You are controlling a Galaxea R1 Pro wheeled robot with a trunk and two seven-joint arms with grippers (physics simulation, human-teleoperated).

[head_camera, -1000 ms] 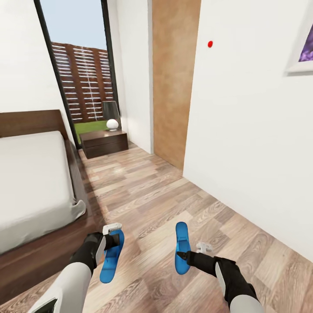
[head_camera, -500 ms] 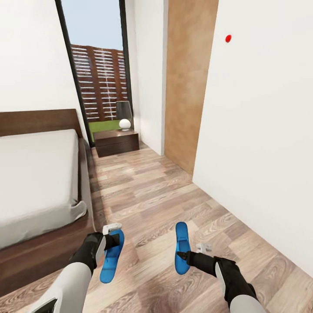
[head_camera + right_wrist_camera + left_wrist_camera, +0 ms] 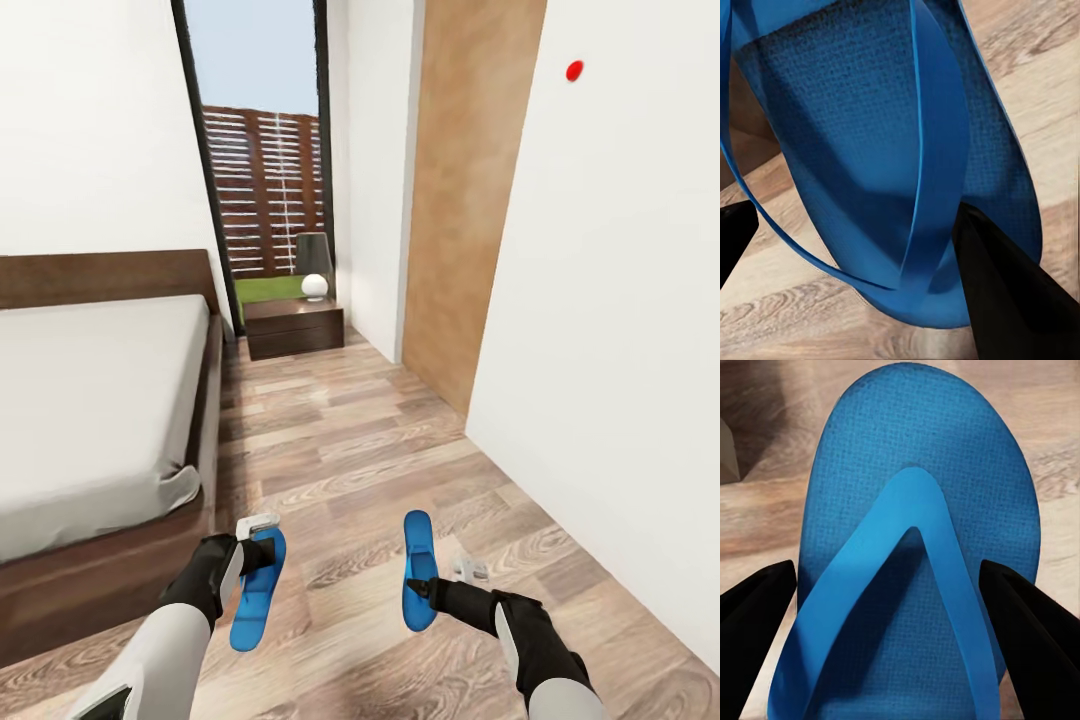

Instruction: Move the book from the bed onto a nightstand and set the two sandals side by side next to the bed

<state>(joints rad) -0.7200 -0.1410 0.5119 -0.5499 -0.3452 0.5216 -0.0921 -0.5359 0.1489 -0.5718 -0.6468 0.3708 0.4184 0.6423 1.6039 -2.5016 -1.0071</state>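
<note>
I hold one bright blue sandal in each gripper above the wood floor. My left gripper (image 3: 256, 545) is shut on the left sandal (image 3: 254, 600), whose sole and strap (image 3: 915, 570) lie between the black fingers (image 3: 754, 615). My right gripper (image 3: 428, 587) is shut on the right sandal (image 3: 417, 555), seen close up (image 3: 870, 142) with a finger (image 3: 1001, 292) against its edge. The bed (image 3: 90, 390) stretches along my left, and its grey mattress top is bare. The nightstand (image 3: 295, 328) stands past the bed by the window. The book is out of view.
A lamp with a dark shade and white ball base (image 3: 314, 265) sits on the nightstand. A white wall (image 3: 610, 350) and a brown wooden panel (image 3: 465, 200) close the right side. A strip of wood floor (image 3: 350, 460) runs between bed and wall.
The whole picture has shifted: bed, window and nightstand slid to the right as the camera moved. Both grippers and their sandals keep the same places in the view.
</note>
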